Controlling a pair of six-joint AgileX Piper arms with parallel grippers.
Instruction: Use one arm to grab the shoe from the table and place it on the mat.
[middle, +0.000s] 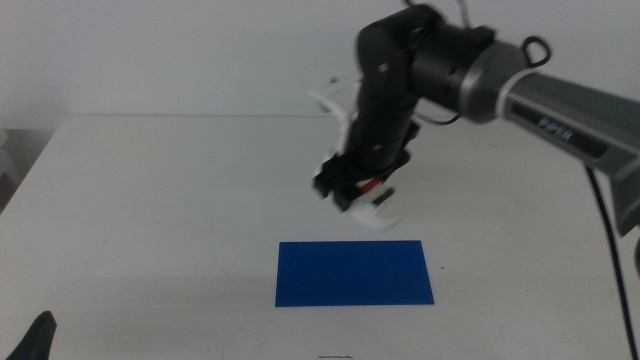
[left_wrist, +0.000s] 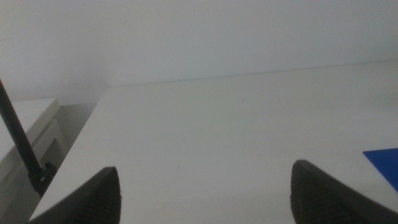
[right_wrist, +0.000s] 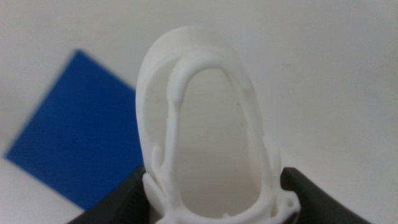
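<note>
Shoe (middle: 372, 203) held off worktop (middle: 150, 200), tilted, white sole and red strap showing, just beyond far edge of mat (middle: 354, 272). Right claw (middle: 352, 187) clamped on shoe sides; wrist view shows heel loop between jaws. Arm (middle: 470, 75) reaches in from right. Left claw (middle: 35, 335) waits at near left corner, jaws spread wide, holding nothing.

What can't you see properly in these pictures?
- Shoe: middle view, the right gripper covers most of it; straps barely show.
- Shoe: right wrist view, front end cut off by the edge.
- Mat: left wrist view, only a corner shows.
- Left gripper: middle view, mostly cut off.
</note>
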